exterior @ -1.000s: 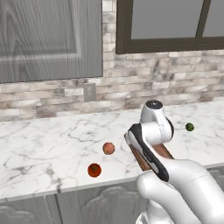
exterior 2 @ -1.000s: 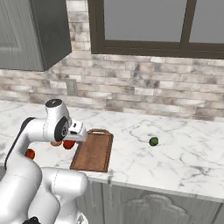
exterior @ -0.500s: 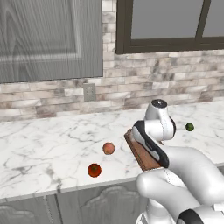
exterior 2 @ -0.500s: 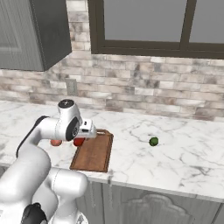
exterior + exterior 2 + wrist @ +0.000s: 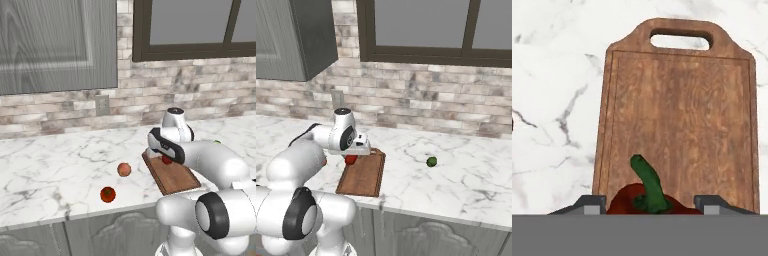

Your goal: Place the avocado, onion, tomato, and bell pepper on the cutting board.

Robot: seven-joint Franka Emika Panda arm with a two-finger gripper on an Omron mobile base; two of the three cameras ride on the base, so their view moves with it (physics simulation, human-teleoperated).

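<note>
My gripper is shut on the deep red bell pepper, whose green stem sticks up between the fingers. The pepper hangs just over the near part of the brown cutting board; in the hand view the board stretches away with its handle loop at the far end and nothing lying on it. On the counter left of the board sit the pale onion and the orange-red tomato. The dark green avocado lies right of the board, well away from the gripper.
The white marble counter runs along a brick wall with an outlet. A grey cabinet hangs upper left and a dark-framed window is upper right. The counter's front edge is close to the board's near end.
The arm has carried the bell pepper rightward from the counter side to above the cutting board. Onion, tomato and avocado have stayed put.
</note>
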